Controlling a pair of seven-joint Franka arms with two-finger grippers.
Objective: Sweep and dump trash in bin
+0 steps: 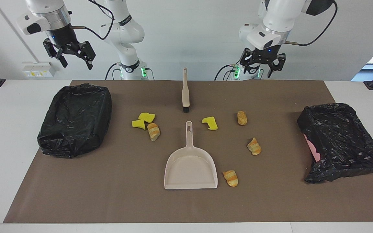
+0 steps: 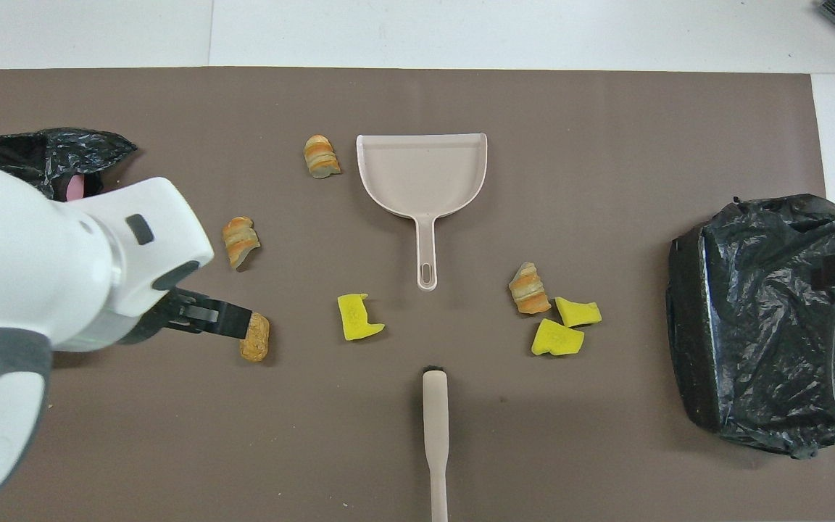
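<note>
The trash lies loose on the brown mat: three yellow sponge chunks (image 1: 146, 116) (image 1: 138, 123) (image 1: 210, 123) and several golden-brown rolls (image 1: 154, 131) (image 1: 242, 117) (image 1: 254, 146) (image 1: 231, 178). The beige dustpan (image 1: 190, 168) lies flat mid-mat, handle toward the robots. The beige brush (image 1: 185, 92) lies nearer to the robots than the dustpan. My left gripper (image 1: 260, 69) is open and empty, raised over the mat. In the overhead view it (image 2: 222, 319) overlaps a roll (image 2: 255, 339). My right gripper (image 1: 73, 58) is open, raised above the black bin (image 1: 74, 119).
A black bag-lined bin stands at each end of the mat. The one at the left arm's end (image 1: 342, 139) shows a pink patch inside. White table (image 1: 8, 129) surrounds the mat.
</note>
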